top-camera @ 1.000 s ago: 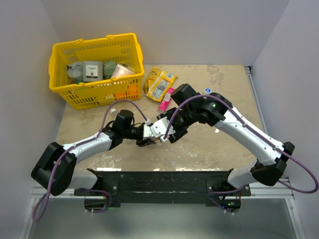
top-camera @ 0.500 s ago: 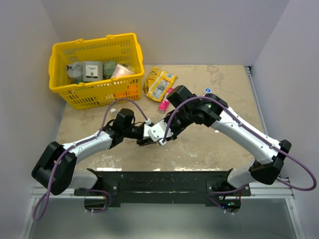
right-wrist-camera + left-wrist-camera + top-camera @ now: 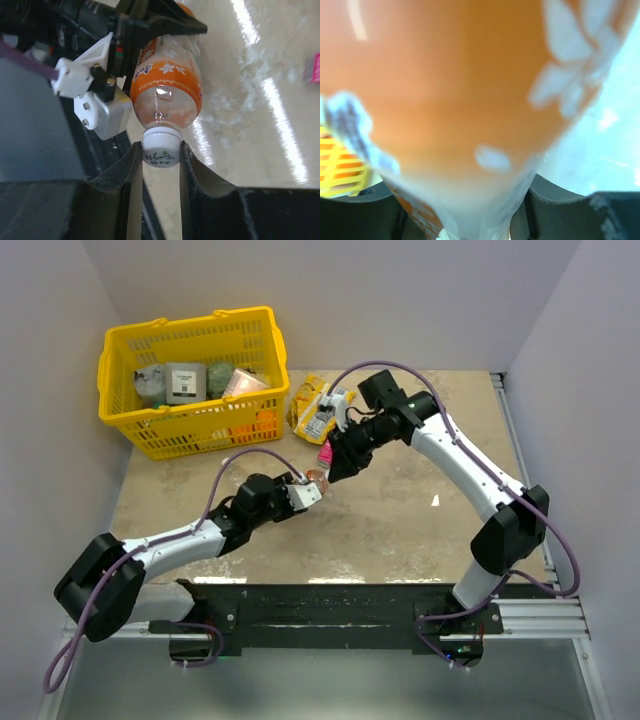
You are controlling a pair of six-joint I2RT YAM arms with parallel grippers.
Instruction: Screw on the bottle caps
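Beige mottled table (image 3: 420, 530), with a yellow basket (image 3: 120, 360) at the far left. The orange bottle (image 3: 167, 82) is gripped by the body in the left jaws, just off the basket's near right corner, neck towards the right arm. A white cap (image 3: 161, 149) is seated on the neck and clamped between the closed right jaws. Step judged: threading. Wrist rotation about the neck axis is called for next, with the bottle kept from turning.

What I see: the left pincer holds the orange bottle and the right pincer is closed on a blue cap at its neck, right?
The cap is white, not blue; the right wrist view shows it. The left pincer holds the orange bottle and the right pincer is closed on that cap at its neck.
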